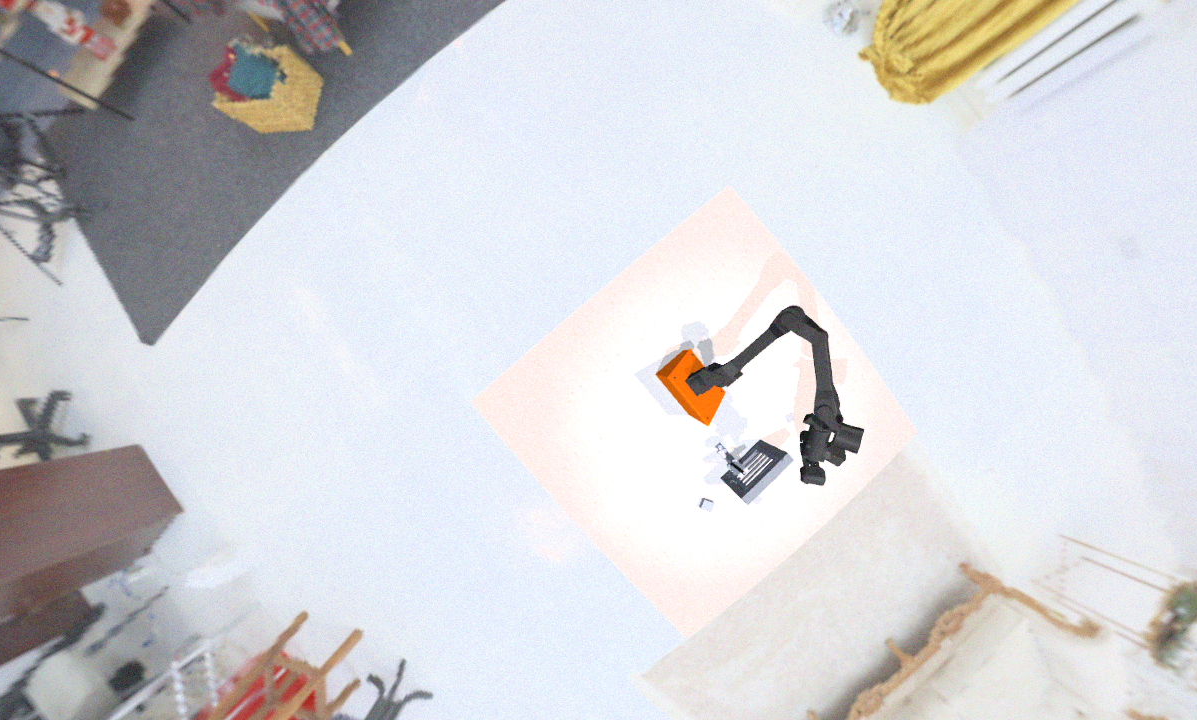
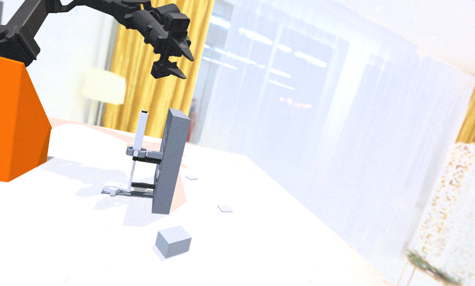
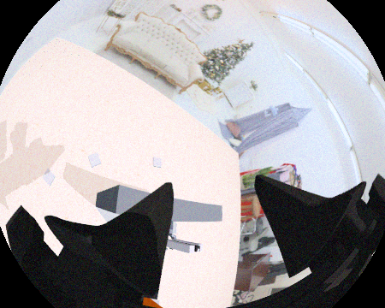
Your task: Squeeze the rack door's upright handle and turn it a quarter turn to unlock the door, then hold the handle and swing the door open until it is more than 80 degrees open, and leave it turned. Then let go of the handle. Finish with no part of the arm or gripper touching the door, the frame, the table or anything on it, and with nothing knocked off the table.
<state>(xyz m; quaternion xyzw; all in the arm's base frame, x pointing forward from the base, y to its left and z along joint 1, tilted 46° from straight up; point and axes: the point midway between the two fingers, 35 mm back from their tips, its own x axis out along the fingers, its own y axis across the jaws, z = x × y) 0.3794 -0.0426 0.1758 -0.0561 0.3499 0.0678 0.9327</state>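
The grey rack frame (image 1: 768, 486) (image 2: 171, 167) (image 3: 197, 210) stands upright on the table. The upright handle (image 2: 139, 135) (image 3: 184, 246), a pale bar with a dark top, stands at its left in the exterior view, in a ring bracket (image 2: 136, 152) joined by dark bars to the rack. I cannot tell the door's exact angle or how far the handle is turned. My gripper (image 2: 189, 68) (image 3: 216, 185) is partly open and empty. It hangs in the air above the handle and rack, clear of both. In the wrist view the left finger hides part of the rack and handle bracket.
An orange block (image 1: 687, 385) (image 2: 4, 117) stands by the arm's base. A small grey block (image 1: 706, 504) (image 2: 175, 245) lies on the table near the rack. Thin pale tiles (image 2: 191, 177) (image 3: 94, 160) lie beyond the rack. A flat pale foot piece (image 2: 112, 190) lies low below the handle.
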